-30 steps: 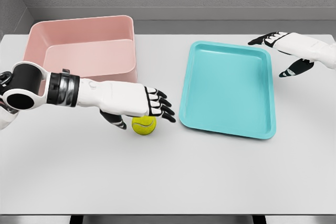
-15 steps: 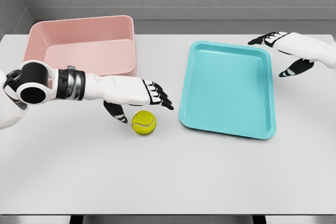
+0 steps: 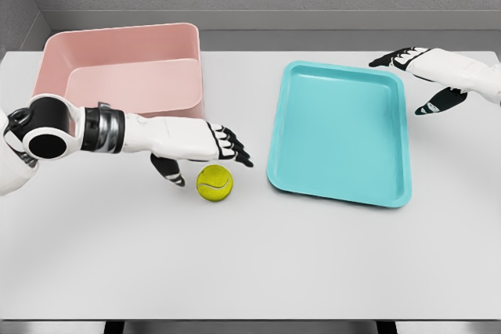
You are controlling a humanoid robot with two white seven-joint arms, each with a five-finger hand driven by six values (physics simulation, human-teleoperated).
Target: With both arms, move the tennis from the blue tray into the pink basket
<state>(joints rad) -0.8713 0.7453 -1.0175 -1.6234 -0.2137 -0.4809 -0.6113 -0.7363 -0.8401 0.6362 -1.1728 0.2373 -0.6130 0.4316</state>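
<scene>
The yellow tennis ball lies on the white table, left of the blue tray and outside it. My left hand hovers just above and behind the ball, fingers spread and thumb hanging down to the ball's left, holding nothing. The pink basket stands at the back left with nothing in it. My right hand floats off the tray's far right corner, fingers relaxed and holding nothing. The tray holds nothing.
The white table stretches bare toward its front edge. A grey wall runs behind the basket and tray.
My left hand has pulled back and slightly up off the ball toward the basket, uncovering it. The ball stays in place. The right arm has not moved.
</scene>
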